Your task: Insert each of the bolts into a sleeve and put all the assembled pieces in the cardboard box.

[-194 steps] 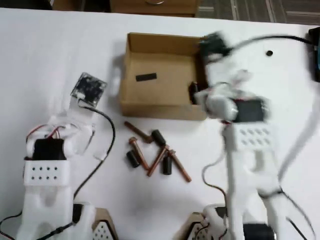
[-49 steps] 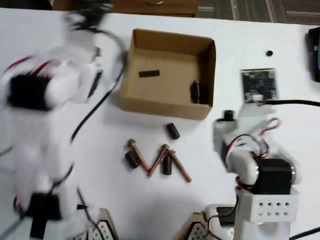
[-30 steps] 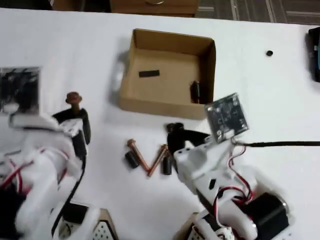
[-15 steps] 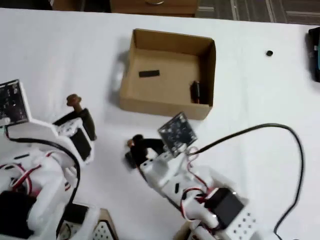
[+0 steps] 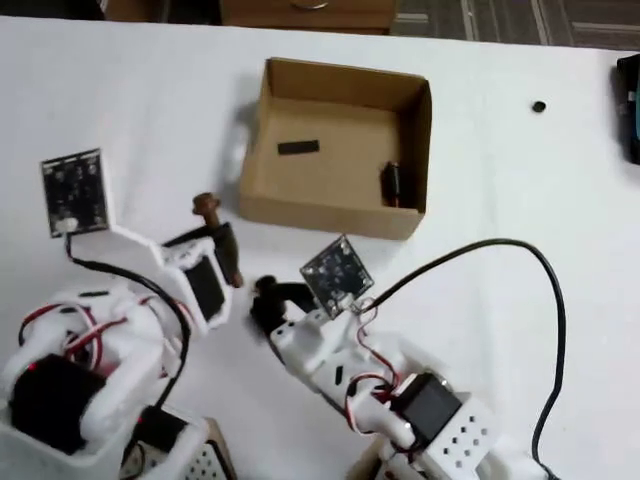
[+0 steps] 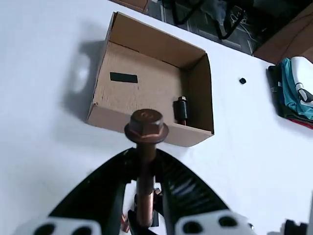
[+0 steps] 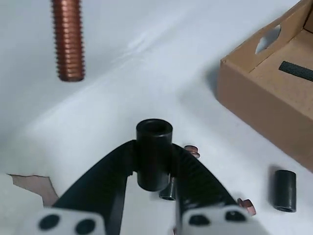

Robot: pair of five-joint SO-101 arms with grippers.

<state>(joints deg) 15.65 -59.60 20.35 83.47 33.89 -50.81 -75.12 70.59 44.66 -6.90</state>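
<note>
Pinching copper bolt (image 6: pixel 146 126) in left gripper (image 6: pixel 145 164), head up, threads hanging free below the jaws. Clamping black sleeve (image 7: pixel 154 169) in right gripper (image 7: pixel 154 149), bore up and unobstructed. Reads as the mating step for a second assembly. Counting one finished piece (image 5: pixel 392 183) already in cardboard box (image 5: pixel 340 215), against its 3 o'clock wall, plus a black strip (image 5: pixel 298 148) toward 10 o'clock of the floor. In high view, placing bolt at 10 o'clock of sleeve, near but apart. In right wrist view, seeing threaded tip clear of the bore and off its axis, so not lined up yet. Next: bring tip over bore, square the two axes, then feed straight down. Expect little tolerance for tilt. Leaving loose sleeve (image 7: pixel 284 190) and bolt heads (image 7: pixel 191 151) on the table beneath right gripper for later rounds. Room: open white table (image 5: pixel 120 80) from 9 to 11 o'clock of box, good for swinging the left arm. Near wall of box at 1 o'clock of both grippers, close enough to clip on a low carry, so lift first. Watch cable (image 5: pixel 540 300) looping at 3 o'clock of right arm.
</note>
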